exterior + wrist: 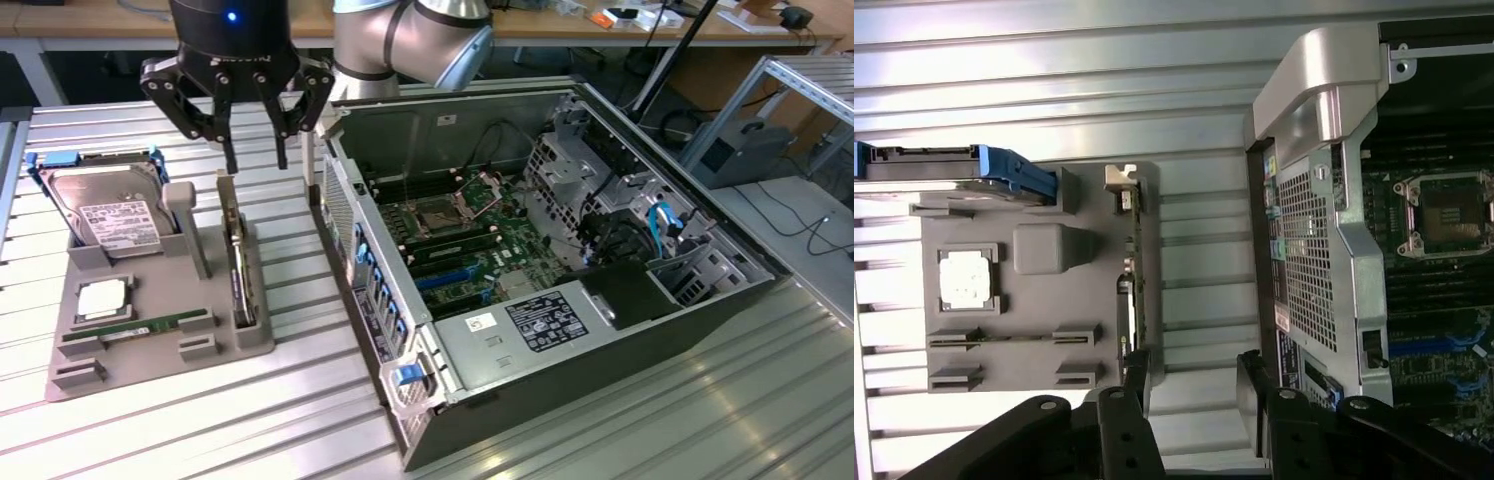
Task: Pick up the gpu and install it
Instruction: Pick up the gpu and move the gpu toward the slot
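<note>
Edge-on gpu, faces hidden.

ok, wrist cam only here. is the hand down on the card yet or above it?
Observer: Above it. The hand hangs open over the gray holder, not touching the card.
Operator: card upright or leaning?
Observer: Upright on its long edge in the holder. The hard drive, on the exterior view's left of it, leans back with its label showing.
Operator: far end of the case?
Observer: The case lies open on its side. Black cables bunch toward the exterior view's right, off the blue slots.
</note>
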